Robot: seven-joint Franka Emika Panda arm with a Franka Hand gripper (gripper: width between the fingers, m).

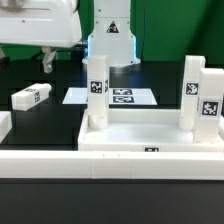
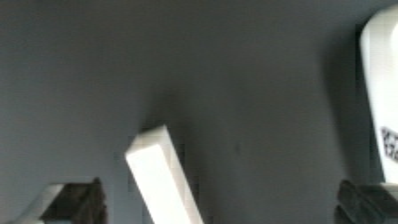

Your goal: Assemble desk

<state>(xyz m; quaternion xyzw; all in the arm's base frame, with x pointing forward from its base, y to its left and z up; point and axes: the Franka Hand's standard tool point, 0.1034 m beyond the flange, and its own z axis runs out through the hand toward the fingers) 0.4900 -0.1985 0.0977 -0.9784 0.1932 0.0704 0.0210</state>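
loose leg waits at the left while three stand socketed in the desk top

at the exterior view's far left edge a partial white piece (image 1: 4, 124) is cut off by the frame and cannot be identified. just to its right a loose leg (image 1: 31, 96) lies on its side on the dark table (image 1: 40, 130), tag facing up, well apart from the rest. above it, at the upper left of the exterior view, the gripper (image 1: 47, 62) hangs over the table with nothing in it; its jaws are apart, wide but not fully open, and nothing is touched. in the wrist view only dark fingertips (image 2: 75, 200) show, with a white strip and a tagged white piece beside them.

further right the marker board (image 1: 112, 96) lies flat behind the desk top (image 1: 140, 132), which rests on the table with its rim up. one leg (image 1: 97, 90) stands upright at the back corner toward the exterior view's left, and two more upright legs stand toward the right. a long white rail (image 1: 110, 160) runs across the front. whether any leg is fully seated cannot be told.

the lying leg is judged light, rigid and smooth, being short moulded plastic with square faces. slipping is likely if it is pinched at an edge, so it is best taken across two opposite flat sides, near its middle, so that it does not tip when it is lifted and turned upright. the top is judged too broad to be grasped and is better left where it is.
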